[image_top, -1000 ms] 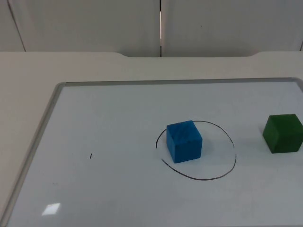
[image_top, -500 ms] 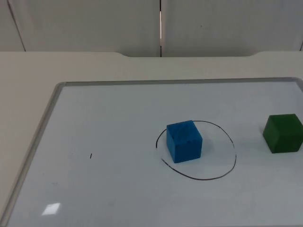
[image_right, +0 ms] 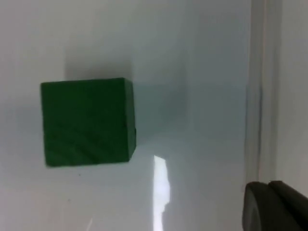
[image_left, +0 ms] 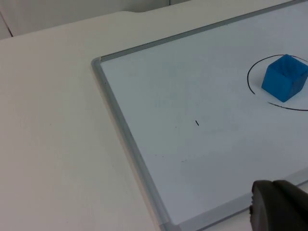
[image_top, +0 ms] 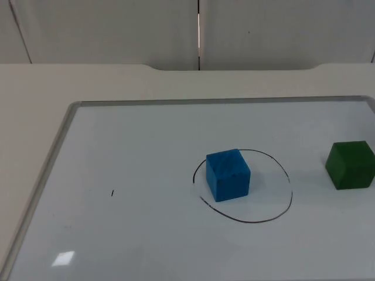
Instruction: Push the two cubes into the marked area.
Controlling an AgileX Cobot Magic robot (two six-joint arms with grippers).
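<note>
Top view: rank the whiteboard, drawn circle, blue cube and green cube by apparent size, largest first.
1. Whiteboard
2. Drawn circle, which rings the blue cube
3. Blue cube and green cube: they look alike, and the green one is cut by the picture's edge, so no ranking.

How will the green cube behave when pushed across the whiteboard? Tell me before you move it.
The green cube will probably slide rather than roll: it has flat faces and sits flat on the whiteboard. The board looks glossy, so it may slip easily. It is about as tall as it is wide, so a low push should not tip it; an off-center push could turn it.
</note>
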